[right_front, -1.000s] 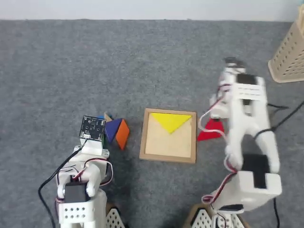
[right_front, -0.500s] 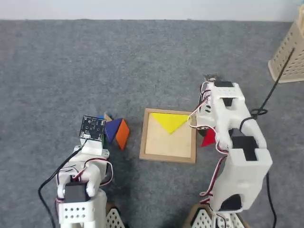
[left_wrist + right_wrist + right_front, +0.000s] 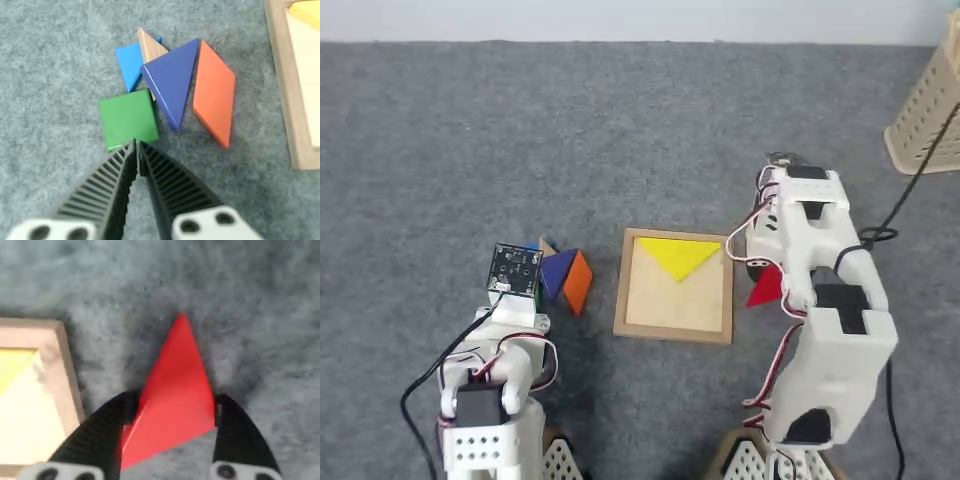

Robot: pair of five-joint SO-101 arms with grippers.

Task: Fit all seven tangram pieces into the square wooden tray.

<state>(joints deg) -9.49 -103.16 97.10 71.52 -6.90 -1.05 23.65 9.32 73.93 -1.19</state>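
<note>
carpet (image 3: 520,130) — right gripper (image 3: 175,401) closing on red triangle (image 3: 176,365)

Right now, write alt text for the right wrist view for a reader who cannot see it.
The hand is closing on a red triangle at two edges, over grey carpet. Beside it lies a corner of the wooden tray, with a yellow piece inside.

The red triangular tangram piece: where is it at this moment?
In the high view the red triangular tangram piece is just right of the square wooden tray, close to its right rim, between the fingers of the right gripper.
</note>
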